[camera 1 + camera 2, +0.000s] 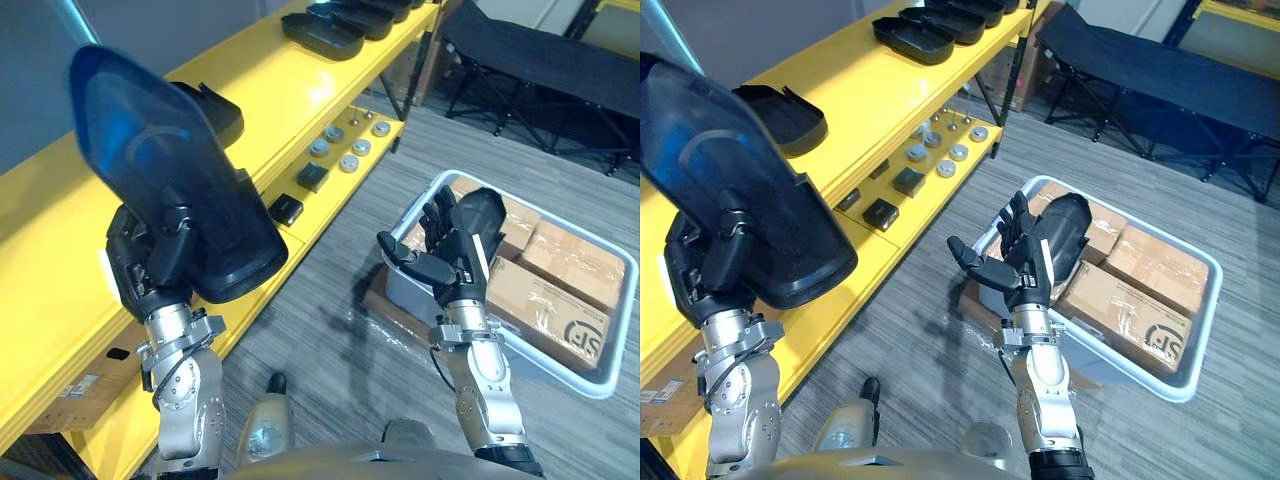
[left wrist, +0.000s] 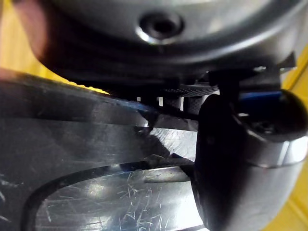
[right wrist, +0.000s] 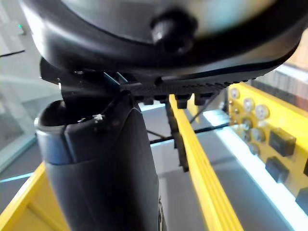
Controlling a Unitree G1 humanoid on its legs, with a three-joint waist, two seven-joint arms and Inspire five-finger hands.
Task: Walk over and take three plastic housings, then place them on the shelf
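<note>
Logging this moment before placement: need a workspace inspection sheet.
Surface: long yellow metal shelf, top level partly bare.
Job's things: large black plastic housing raised in the left hand; other black housings lie on the shelf top; further black housing in the grey plastic bin.
Clutter: round metal parts and small black blocks on the lower level; cardboard boxes in the bin.
Hands: left shut on the housing; right hand open, holding nothing.
Cables: thin black ones at both robot wrists.
Surroundings: grey striped floor, black folding cot.
</note>
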